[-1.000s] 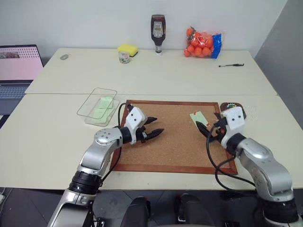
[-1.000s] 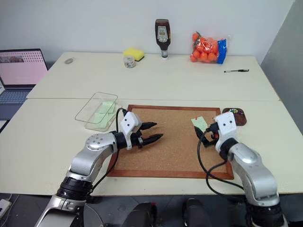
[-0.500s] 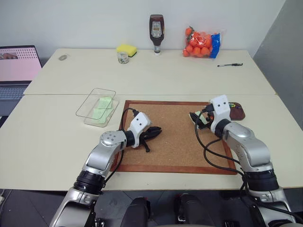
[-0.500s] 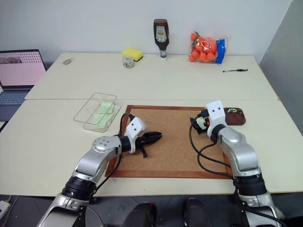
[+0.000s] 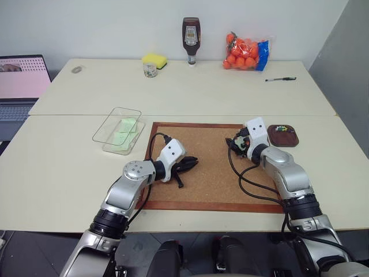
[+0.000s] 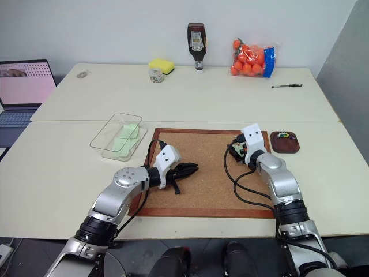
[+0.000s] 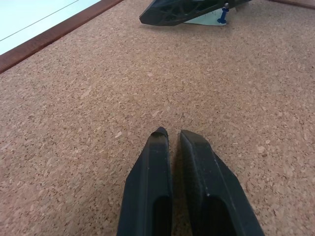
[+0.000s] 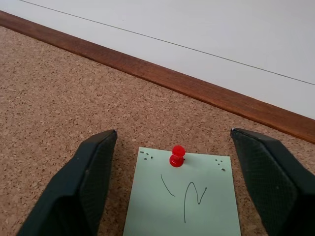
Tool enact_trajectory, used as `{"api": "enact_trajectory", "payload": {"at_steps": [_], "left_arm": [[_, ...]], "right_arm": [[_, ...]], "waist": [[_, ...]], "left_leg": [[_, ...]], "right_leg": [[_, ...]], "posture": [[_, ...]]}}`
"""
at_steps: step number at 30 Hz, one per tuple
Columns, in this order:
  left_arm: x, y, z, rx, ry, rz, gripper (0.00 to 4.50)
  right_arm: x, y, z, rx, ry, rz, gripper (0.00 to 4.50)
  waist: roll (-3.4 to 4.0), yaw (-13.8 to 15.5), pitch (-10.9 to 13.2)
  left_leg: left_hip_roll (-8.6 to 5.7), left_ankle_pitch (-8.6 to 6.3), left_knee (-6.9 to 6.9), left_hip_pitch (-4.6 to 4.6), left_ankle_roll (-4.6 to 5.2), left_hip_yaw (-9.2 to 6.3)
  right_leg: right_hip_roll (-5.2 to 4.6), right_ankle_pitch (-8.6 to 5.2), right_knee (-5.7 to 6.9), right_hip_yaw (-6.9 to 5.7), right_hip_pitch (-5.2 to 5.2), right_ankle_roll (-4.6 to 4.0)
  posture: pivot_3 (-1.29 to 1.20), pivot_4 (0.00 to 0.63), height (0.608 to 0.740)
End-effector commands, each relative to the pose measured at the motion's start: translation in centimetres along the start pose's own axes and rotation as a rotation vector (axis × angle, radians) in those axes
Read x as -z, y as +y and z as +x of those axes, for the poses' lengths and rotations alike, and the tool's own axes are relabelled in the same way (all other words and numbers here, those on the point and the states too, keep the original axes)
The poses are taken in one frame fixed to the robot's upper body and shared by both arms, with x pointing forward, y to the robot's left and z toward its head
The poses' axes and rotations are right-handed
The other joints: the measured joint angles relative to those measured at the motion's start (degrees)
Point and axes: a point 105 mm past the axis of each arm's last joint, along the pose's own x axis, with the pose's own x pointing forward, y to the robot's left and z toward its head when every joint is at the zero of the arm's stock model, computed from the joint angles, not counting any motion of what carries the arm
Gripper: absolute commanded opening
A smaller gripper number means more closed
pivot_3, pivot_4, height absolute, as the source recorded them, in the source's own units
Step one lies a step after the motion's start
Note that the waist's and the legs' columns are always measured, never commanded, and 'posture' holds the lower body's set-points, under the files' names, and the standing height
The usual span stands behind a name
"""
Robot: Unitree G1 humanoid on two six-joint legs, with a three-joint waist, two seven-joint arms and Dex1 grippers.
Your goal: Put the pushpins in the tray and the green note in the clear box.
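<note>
Pushpin first: a red pushpin [image 8: 176, 155] stands dead ahead of my right gripper [image 8: 174, 177], stuck through the top edge of the green note [image 8: 184, 196] on the corkboard [image 5: 213, 167]; my two fingers [image 8: 93, 172] stand wide apart, one on each side of the note, and the pin's head sits between them, near the middle of the gap; nothing is held yet. The note runs lengthwise along the line I point, pinned end farthest from me, with the board's wooden frame [image 8: 197, 88] and bare table [image 8: 197, 29] beyond it. A blue pushpin [image 7: 224, 12] holds another edge of the same note, seen from my left wrist next to a right finger.

My right arm is plainly the nearer one; my left gripper [image 5: 189, 165] rests well apart on the board's left half, fingers shut on nothing, pointing across towards the note.

My reading: the coming pinch turns on keeping the red head centred as I close; it is tiny against my fingers, so drifting sideways would catch paper instead.

Destinations: the tray [image 5: 284, 135] lies just off the board's right edge, close beside my right arm, some pins already in it; the clear box [image 5: 119, 130] sits off the board's left corner, green slips inside, nearer my left arm.
</note>
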Motion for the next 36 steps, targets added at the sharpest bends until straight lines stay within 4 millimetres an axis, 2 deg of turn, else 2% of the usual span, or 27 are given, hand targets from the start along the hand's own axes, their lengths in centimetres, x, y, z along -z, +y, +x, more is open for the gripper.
{"api": "enact_trajectory", "payload": {"at_steps": [1,2,3,8,17,29,36], "left_arm": [[-0.7,-0.2,-0.2,0.003,-0.015,0.031,0.44],[-0.7,-0.2,-0.2,0.003,-0.015,0.031,0.44],[-0.7,-0.2,-0.2,0.004,-0.014,0.031,0.44],[-0.7,-0.3,-0.2,0.008,-0.014,0.033,0.44],[-0.7,-0.4,-0.2,0.015,-0.014,0.035,0.44],[-0.1,-0.8,-0.2,0.024,0.01,0.035,0.44],[0.3,-0.8,-0.2,0.022,0.025,0.035,0.44]], "right_arm": [[-1.3,-0.3,-0.1,0.008,-0.052,-0.004,3.07],[-1.2,-0.4,-0.1,0.009,-0.05,-0.003,2.75],[-1.0,-0.4,0.0,0.011,-0.047,-0.002,2.65],[-0.3,-0.4,0.0,0.019,-0.027,-0.007,1.6],[-0.5,-0.8,-0.4,0.038,-0.039,-0.04,0.02],[-3.2,-0.3,-2.0,0.021,-0.173,0.053,0.02],[-3.7,0.0,-2.3,0.021,-0.204,0.063,0.02]], "waist": [[0.0,0.0,0.0],[0.0,-0.01,0.0],[0.0,0.0,0.0],[0.0,-0.01,0.0],[0.0,0.01,0.0],[0.0,0.07,0.0],[0.01,-0.04,0.0]], "left_leg": [[0.01,0.0,0.0,0.0,0.0,0.0],[0.01,0.0,0.0,0.0,0.0,0.0],[0.02,0.0,0.0,0.0,0.0,0.0],[0.02,0.0,0.0,0.0,0.0,0.01],[0.03,0.0,0.0,0.0,0.0,0.0],[0.04,0.01,-0.02,-0.03,0.01,0.0],[0.07,0.01,-0.01,0.01,0.01,0.0]], "right_leg": [[0.0,-0.01,0.01,0.0,0.0,0.02],[0.01,-0.01,0.01,-0.01,0.0,0.02],[0.01,-0.01,0.01,-0.01,0.0,0.02],[0.02,0.0,0.0,0.0,0.0,0.01],[0.02,-0.04,0.01,-0.01,0.0,0.08],[0.01,-0.09,-0.04,-0.01,-0.01,0.17],[0.05,-0.09,0.01,-0.01,-0.02,0.18]], "posture": [[0.0,0.15,0.74],[0.0,0.15,0.74],[0.0,0.15,0.74],[0.0,0.15,0.74],[0.0,0.15,0.74],[0.0,0.15,0.74],[0.0,0.15,0.74]]}}
